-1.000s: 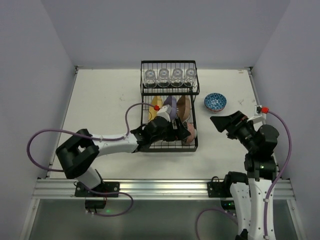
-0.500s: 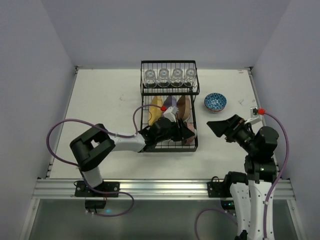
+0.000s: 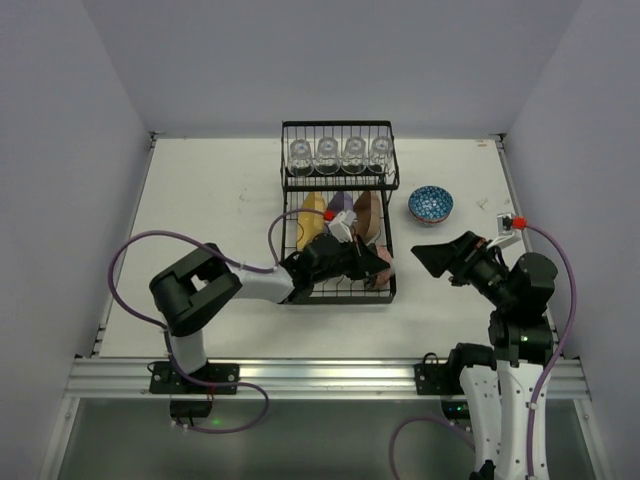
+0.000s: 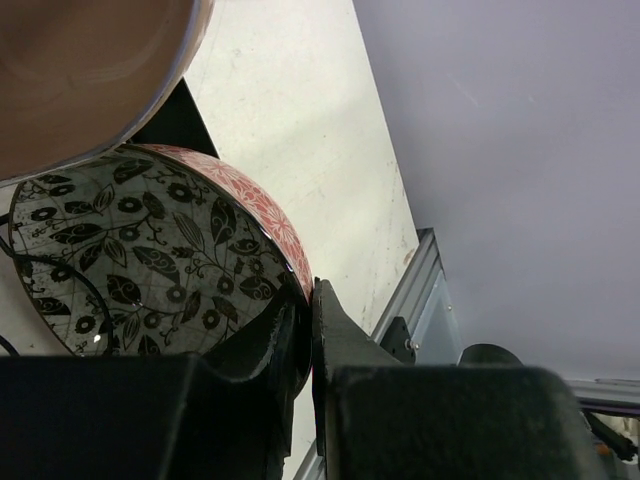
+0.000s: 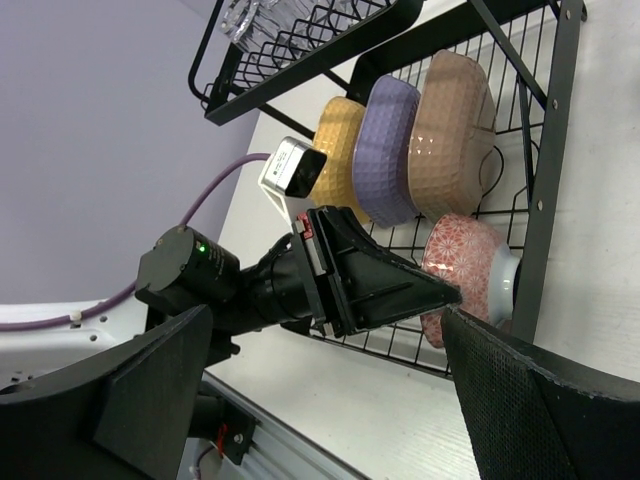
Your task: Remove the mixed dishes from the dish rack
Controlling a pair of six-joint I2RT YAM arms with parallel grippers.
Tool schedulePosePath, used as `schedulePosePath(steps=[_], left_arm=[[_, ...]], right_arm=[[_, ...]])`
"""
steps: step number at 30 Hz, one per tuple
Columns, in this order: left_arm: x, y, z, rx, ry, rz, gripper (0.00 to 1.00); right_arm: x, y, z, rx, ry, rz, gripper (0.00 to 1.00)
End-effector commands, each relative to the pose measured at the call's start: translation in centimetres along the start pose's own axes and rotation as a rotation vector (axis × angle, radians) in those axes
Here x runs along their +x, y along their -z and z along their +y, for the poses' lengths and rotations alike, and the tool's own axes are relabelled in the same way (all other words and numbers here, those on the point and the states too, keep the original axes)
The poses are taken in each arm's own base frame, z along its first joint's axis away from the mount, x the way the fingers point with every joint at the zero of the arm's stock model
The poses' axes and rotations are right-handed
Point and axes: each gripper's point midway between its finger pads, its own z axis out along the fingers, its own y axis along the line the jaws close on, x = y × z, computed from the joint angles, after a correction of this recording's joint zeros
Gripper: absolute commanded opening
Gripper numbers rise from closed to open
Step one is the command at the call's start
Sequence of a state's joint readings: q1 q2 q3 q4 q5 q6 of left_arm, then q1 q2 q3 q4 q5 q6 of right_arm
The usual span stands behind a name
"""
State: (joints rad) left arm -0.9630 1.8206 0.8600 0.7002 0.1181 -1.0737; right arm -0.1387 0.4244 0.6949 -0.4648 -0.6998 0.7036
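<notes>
Currently: dish rack (image 3: 336,186) far-centre, three bowls (image 5: 395,150) upright in its lower tier. Red-patterned bowl (image 5: 468,268) on edge at rack's near-right corner, rim pinched by left gripper (image 4: 312,300). Right gripper (image 3: 428,252) spread wide, hovering right of rack.

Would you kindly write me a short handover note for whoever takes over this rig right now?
Left pincer: shut on the rim of the red patterned bowl, in the rack's lower tier.
Right pincer: open, empty, right of the rack.
Done: blue bowl on the table, right of the rack.
To do: that red bowl; yellow bowl, purple bowl, brown bowl upright in the slots; four glasses on the upper shelf.
</notes>
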Motion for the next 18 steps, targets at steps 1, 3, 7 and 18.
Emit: schedulePosePath(steps=[1,3,7,18], left_arm=[[-0.3,0.1,-2.6,0.131,0.020,-0.001,0.00],[-0.3,0.4,-2.8,0.158,0.028,0.002,0.00],[-0.8,1.1,-4.2,0.242,0.026,-0.012,0.00],[-1.2,3.2,-8.6,0.490,-0.027,-0.032,0.00]], right_arm=[[0.4,0.1,0.3,-0.018,0.007,0.017,0.98],[0.3,0.1,0.4,-0.025,0.007,0.019,0.98],[0.2,0.0,0.5,-0.029,0.006,0.018,0.98],[-0.1,0.2,0.6,-0.028,0.016,0.003,0.98]])
